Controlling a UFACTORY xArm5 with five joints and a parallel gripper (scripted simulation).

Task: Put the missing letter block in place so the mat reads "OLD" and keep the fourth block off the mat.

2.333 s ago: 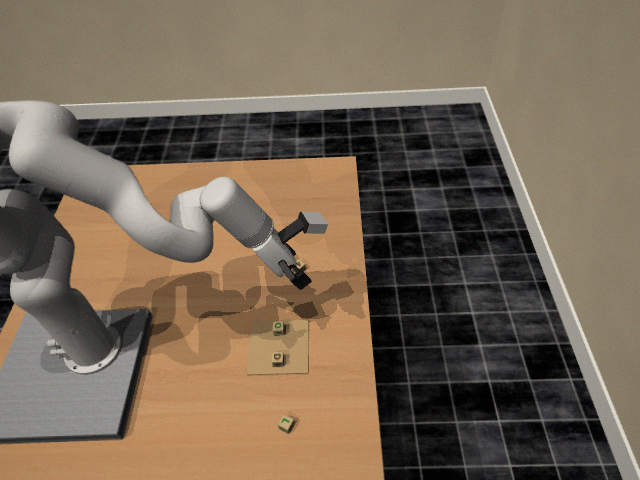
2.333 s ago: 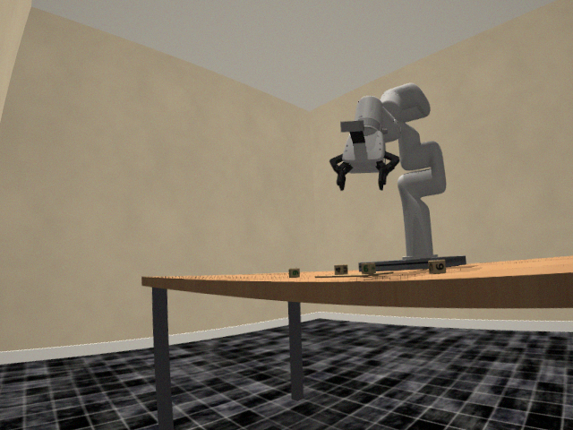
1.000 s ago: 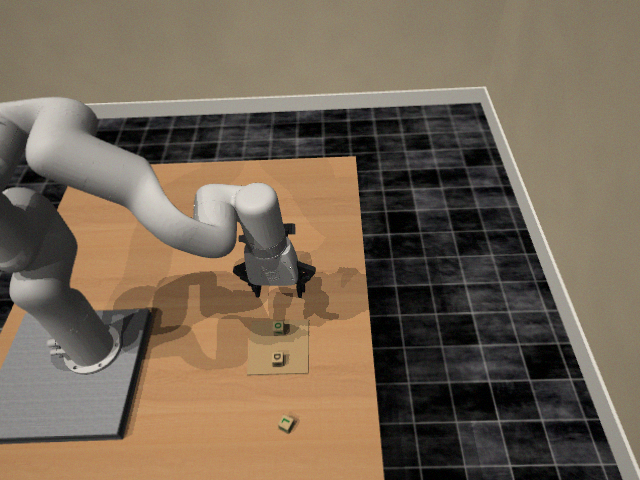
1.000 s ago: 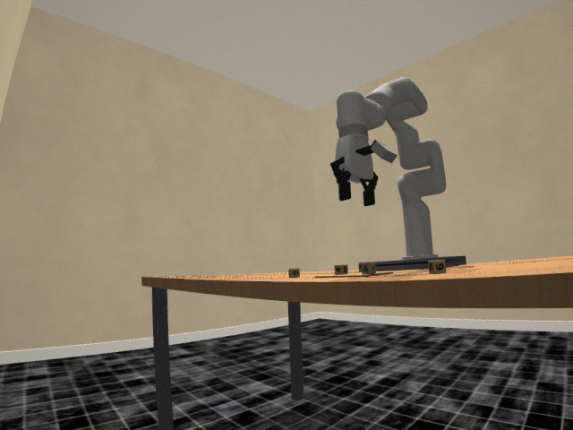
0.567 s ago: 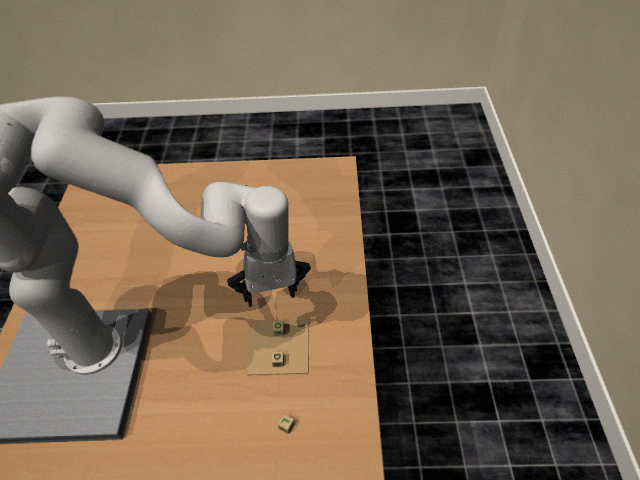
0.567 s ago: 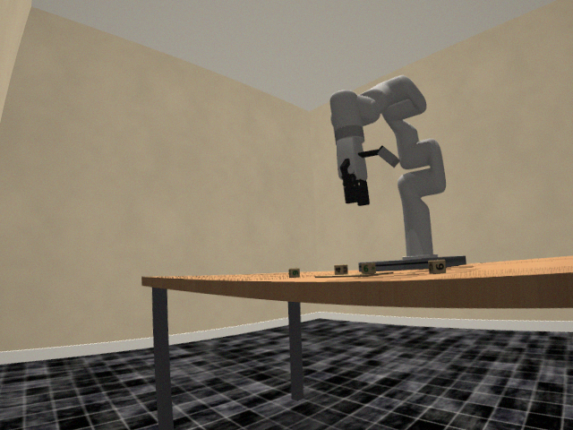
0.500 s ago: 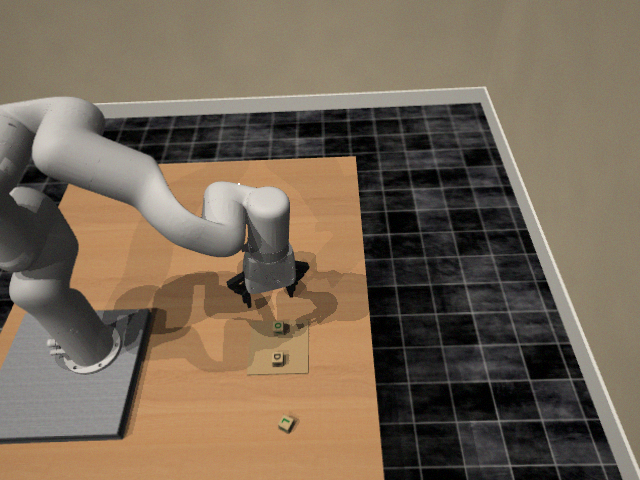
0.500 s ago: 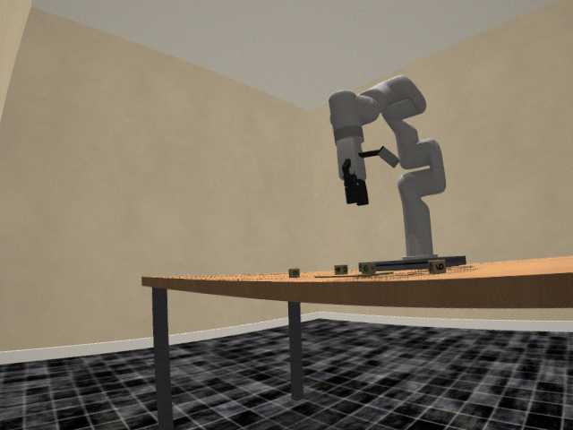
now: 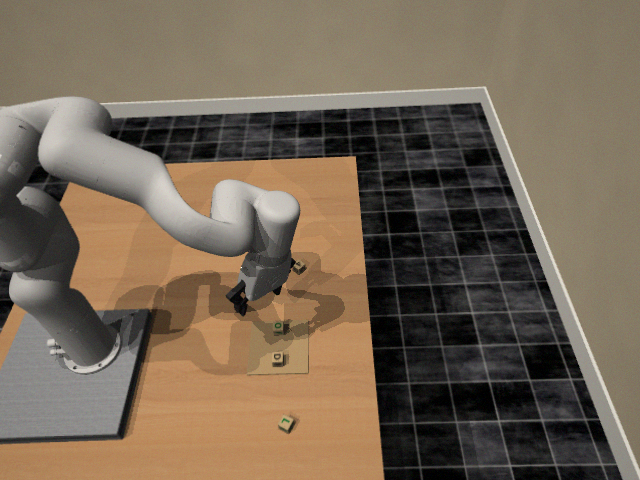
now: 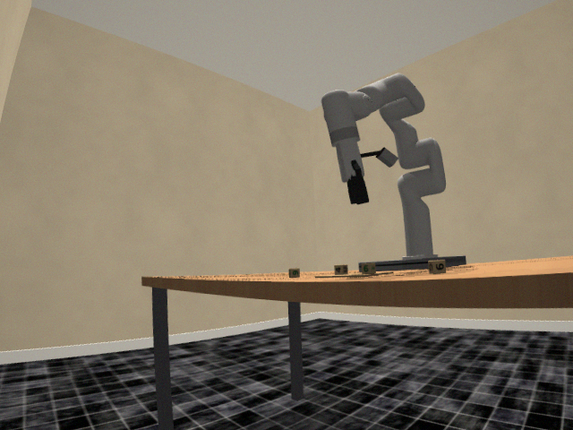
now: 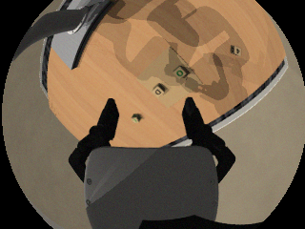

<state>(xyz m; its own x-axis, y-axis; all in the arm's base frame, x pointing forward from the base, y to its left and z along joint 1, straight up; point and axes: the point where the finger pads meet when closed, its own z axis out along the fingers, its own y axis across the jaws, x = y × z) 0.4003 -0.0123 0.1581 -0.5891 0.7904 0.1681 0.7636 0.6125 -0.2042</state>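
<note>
It looks like a plain robot test room: a white arm (image 9: 180, 227) (image 10: 345, 113) on a metal base plate (image 9: 67, 413) (image 10: 457, 260) (image 11: 71, 59) bolted to a wood-topped table (image 9: 206, 413) (image 10: 231, 288) (image 11: 81, 105), bare beige walls (image 9: 258, 46) (image 10: 161, 161) and dark tiled floor (image 9: 454, 258) (image 10: 231, 379).

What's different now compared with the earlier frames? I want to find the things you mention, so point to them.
The gripper, called the tool (image 9: 261, 303) (image 10: 358, 202) (image 11: 150, 105), has turned about, and the pale grey robot arm's (image 9: 281, 227) (image 10: 341, 116) wrist end has shifted slightly back toward the arm's base since the oldest frames. Nothing was taken hold of or let go; the tool is open. The wooden O block (image 9: 278, 327) (image 11: 180, 72), D block (image 9: 277, 358) (image 11: 158, 90) and L block (image 9: 285, 423) (image 11: 136, 117) stayed put.
</note>
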